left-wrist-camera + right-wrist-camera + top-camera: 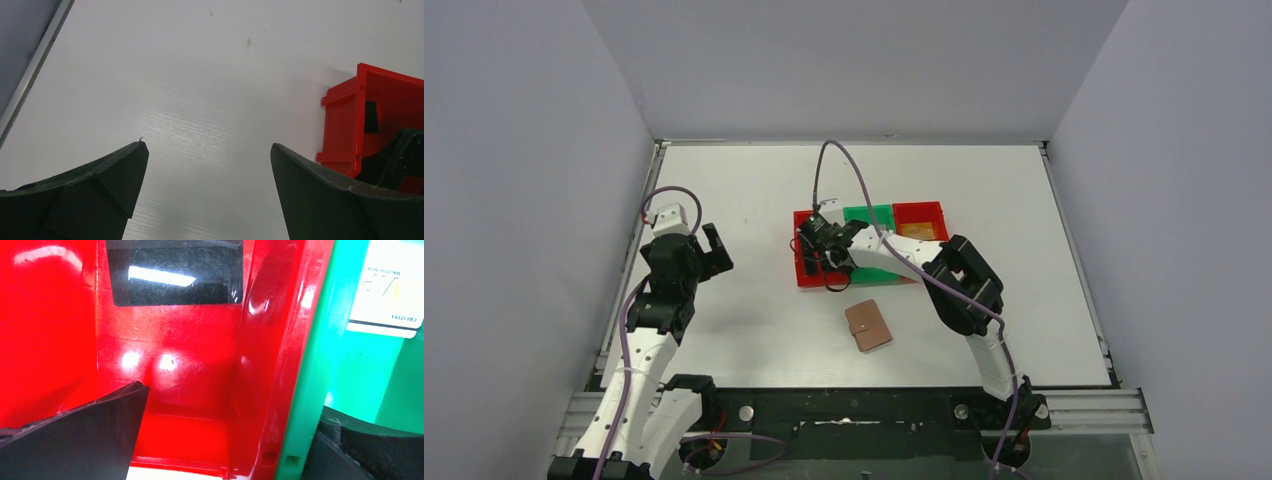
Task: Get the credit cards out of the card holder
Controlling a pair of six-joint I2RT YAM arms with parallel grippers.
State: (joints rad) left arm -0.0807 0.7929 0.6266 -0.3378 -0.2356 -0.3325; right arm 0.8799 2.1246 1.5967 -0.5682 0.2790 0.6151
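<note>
The tan-brown card holder (869, 326) lies shut on the table, in front of a row of bins. My right gripper (819, 245) hangs open over the left red bin (807, 268); in the right wrist view one finger is inside the red bin (50, 340) and the other is on the green bin's (310, 365) side. A black card (175, 272) lies in the red bin and a pale card (392, 287) in the green one. A tan card (917, 231) lies in the right red bin. My left gripper (714, 250) (210, 150) is open above bare table.
The three bins, red, green (869, 216) and red (921, 215), stand side by side mid-table. The left wrist view shows the left red bin (345, 125) at its right edge. A metal rail (30, 75) borders the table's left side. Grey walls enclose the table.
</note>
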